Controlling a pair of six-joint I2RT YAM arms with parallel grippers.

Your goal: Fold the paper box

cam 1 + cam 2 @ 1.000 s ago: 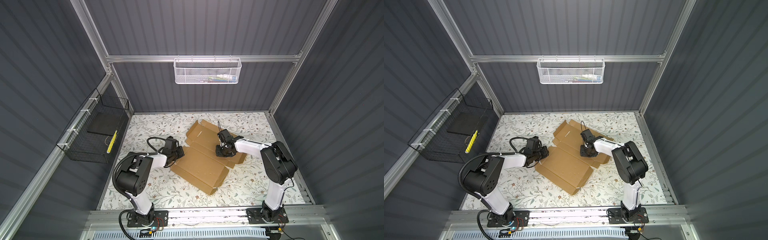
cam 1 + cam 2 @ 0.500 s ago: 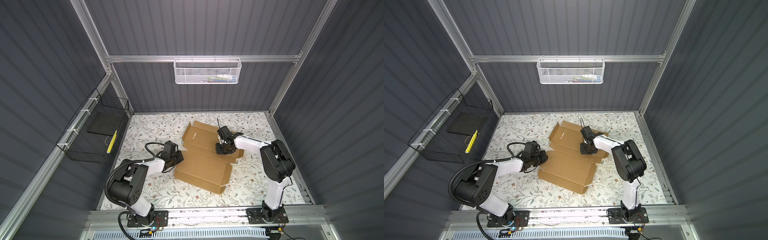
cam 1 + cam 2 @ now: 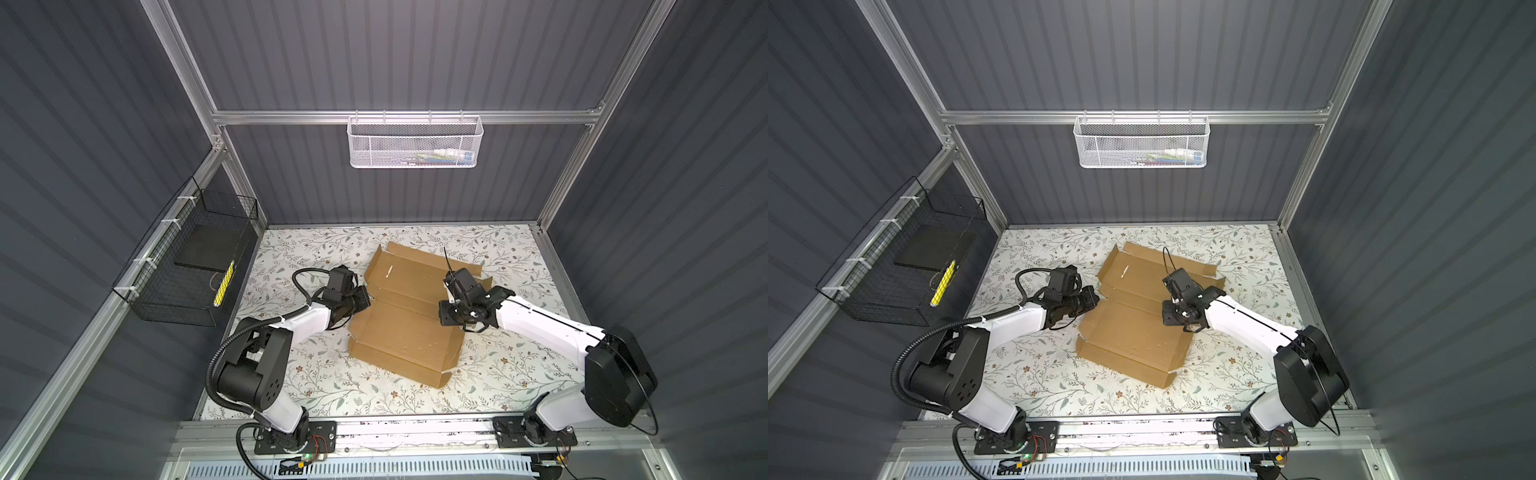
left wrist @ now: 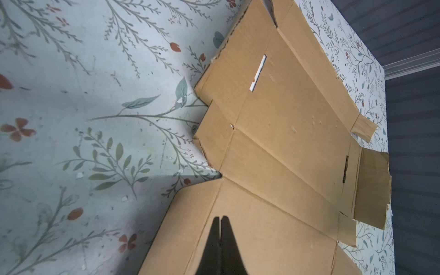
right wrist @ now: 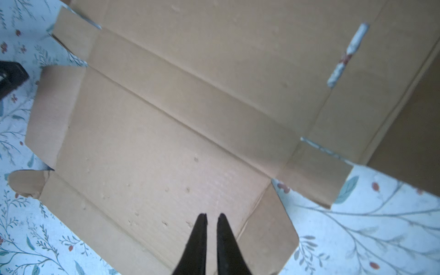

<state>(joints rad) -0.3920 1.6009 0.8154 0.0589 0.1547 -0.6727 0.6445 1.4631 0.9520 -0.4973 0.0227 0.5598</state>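
Reaching over paper box (image 3: 405, 332) edges: left hand (image 4: 221, 217) clenched, right hand (image 5: 212, 215) slightly parted, empty.

We see the paper box (image 3: 399, 332) as plain brown corrugated cardboard, matt, its face pitted with small dents, its cut edges rough. The table cover (image 3: 324, 382) under it is a smooth printed sheet with a faint sheen. The frame rails (image 3: 291, 117) look like brushed aluminium, the white mesh basket (image 3: 390, 145) painted metal, the black wire basket (image 3: 174, 307) thin coated wire; the wall panels (image 3: 374, 54) are ribbed, matt grey.
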